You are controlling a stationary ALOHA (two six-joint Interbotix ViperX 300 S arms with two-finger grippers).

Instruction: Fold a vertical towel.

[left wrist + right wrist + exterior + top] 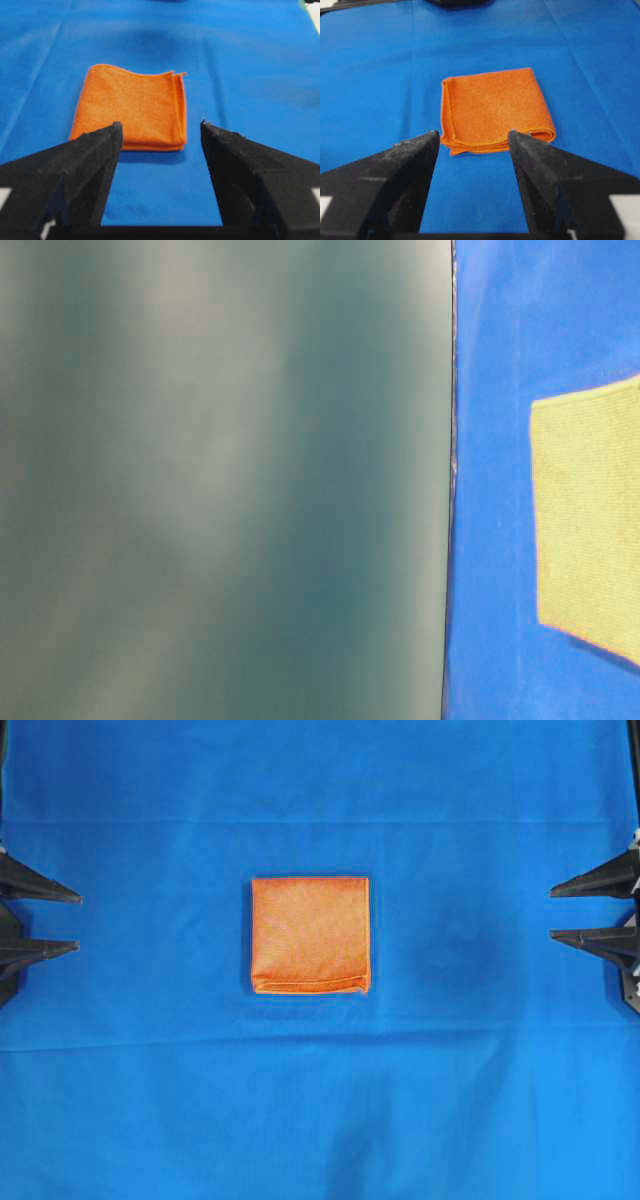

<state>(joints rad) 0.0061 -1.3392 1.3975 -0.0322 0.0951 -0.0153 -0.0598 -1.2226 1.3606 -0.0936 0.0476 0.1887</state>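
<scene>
From my remote station, the left tool point(78, 923) sits at the left edge of the overhead view with its black pointed fingers point(95, 150) spread well apart and nothing between them. The right tool point(551, 913) mirrors it at the right edge, its black fingers point(415, 152) also wide apart and empty. Both tools point inward across the counter, and each is well apart from the cloth.

Between them, near the middle of the counter, lies the orange microfibre towel with stitched edges point(310, 934), folded into a nearly square stack and lying flat. In my wrist views I can see its layered edges stacked on one side. It rests on the large blue table cloth point(320, 1120) that covers the counter, which shows a few faint creases.

The table-level view is mostly filled by a blurred grey-green surface point(220, 480); the towel point(590, 520) appears pale there.
</scene>
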